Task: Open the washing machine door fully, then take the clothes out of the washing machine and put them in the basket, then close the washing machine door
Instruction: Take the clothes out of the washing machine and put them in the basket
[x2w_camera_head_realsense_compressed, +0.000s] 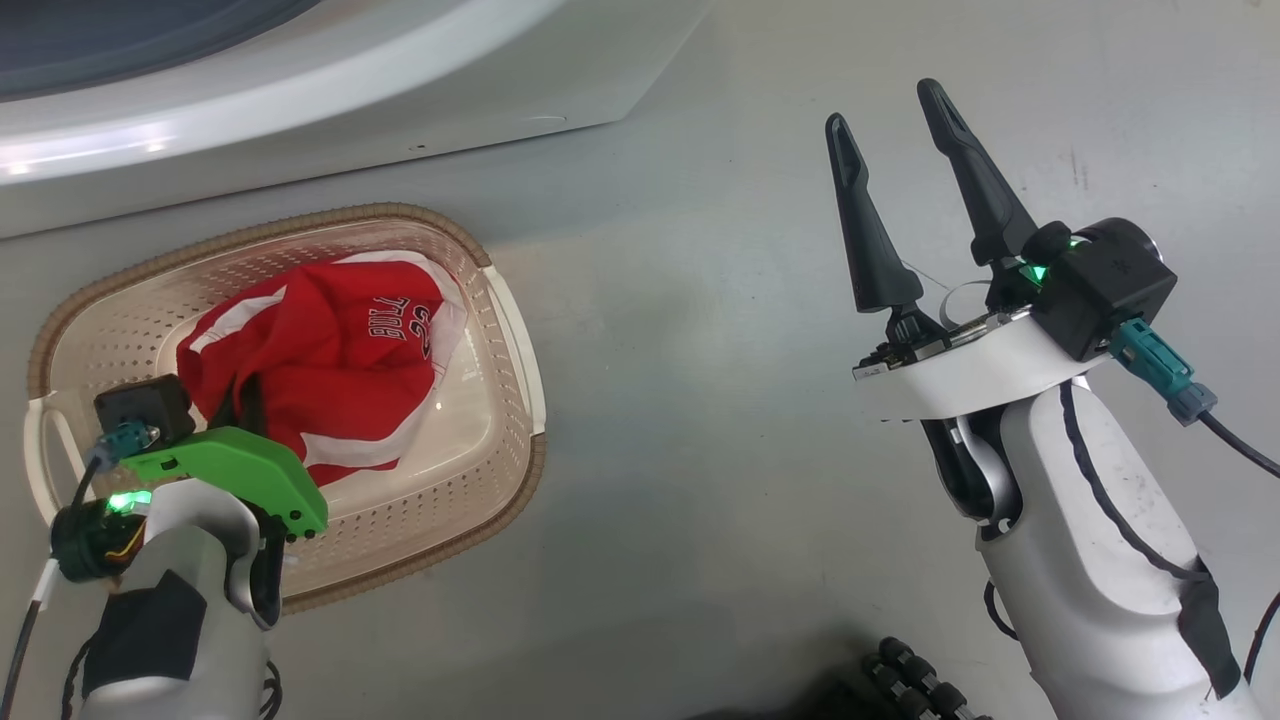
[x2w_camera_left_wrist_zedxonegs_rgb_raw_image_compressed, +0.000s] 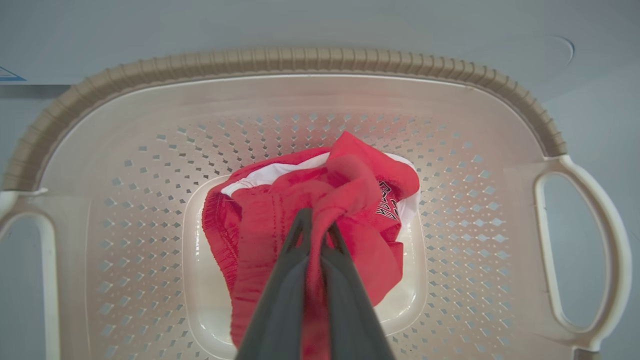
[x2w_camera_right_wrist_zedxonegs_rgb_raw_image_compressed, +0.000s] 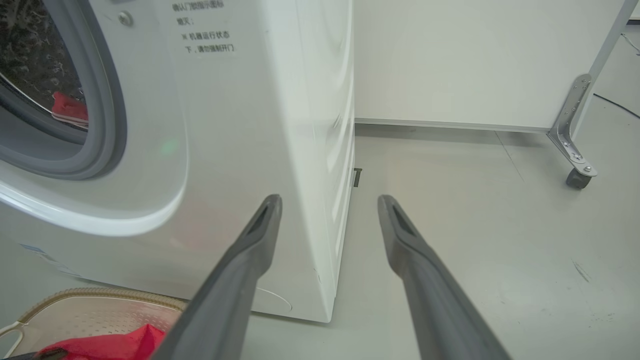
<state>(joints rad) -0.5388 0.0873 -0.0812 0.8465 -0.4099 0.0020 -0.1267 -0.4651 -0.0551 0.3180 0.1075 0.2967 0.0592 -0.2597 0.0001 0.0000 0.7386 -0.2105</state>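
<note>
While your left gripper (x2w_camera_left_wrist_zedxonegs_rgb_raw_image_compressed: 317, 222) pinches the clothes (x2w_camera_left_wrist_zedxonegs_rgb_raw_image_compressed: 270, 215) in the basket (x2w_camera_left_wrist_zedxonegs_rgb_raw_image_compressed: 300, 60), your right gripper (x2w_camera_head_realsense_compressed: 884, 107) spreads wide. Washing machine (x2w_camera_head_realsense_compressed: 300, 110): 11 o'clock.

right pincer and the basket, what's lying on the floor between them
Nothing. In the head view, the stretch between the open right pincer and the basket is bare grey floor.

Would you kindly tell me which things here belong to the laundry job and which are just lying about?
Job: washing machine, red garment in its drum, basket, red jersey pinched by the left gripper, open right gripper.
Lying about: bracketed caster, black cable on the floor.
</note>
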